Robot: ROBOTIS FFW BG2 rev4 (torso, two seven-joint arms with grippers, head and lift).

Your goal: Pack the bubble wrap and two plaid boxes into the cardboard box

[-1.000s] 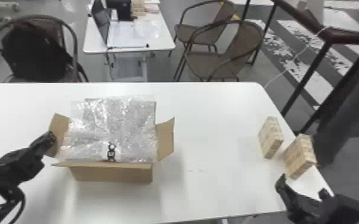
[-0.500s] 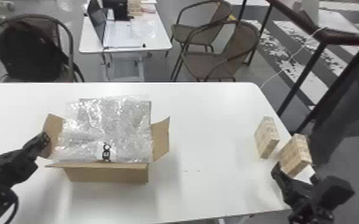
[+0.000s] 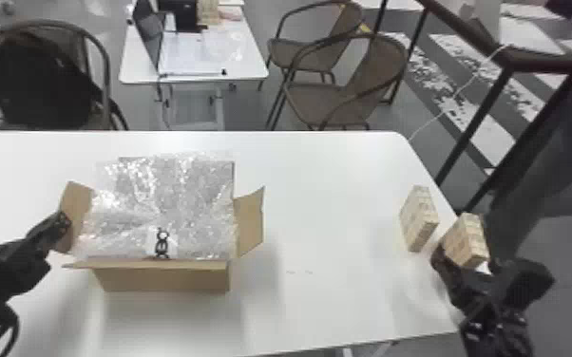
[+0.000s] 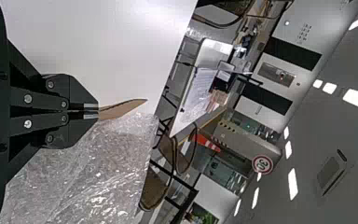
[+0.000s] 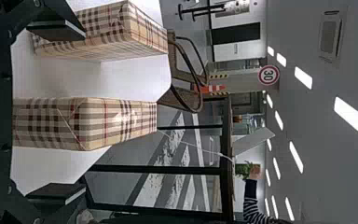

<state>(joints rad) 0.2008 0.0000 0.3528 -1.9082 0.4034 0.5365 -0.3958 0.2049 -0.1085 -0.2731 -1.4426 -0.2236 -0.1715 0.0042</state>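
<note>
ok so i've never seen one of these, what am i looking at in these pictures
This is a robot with two black arms, each ending in two-fingered jaws. The head view looks forward and down from its head; the wrist views come from cameras on its arms and are turned sideways.

On the white table sits an open cardboard box with bubble wrap at its opening. Near the table's right edge stand the left plaid box and the right plaid box.

The left jaws are closed at the box's left flap; I can't tell whether they pinch it. The right jaws are open, with the right plaid box between them, gaps showing either side, so not held.
</note>
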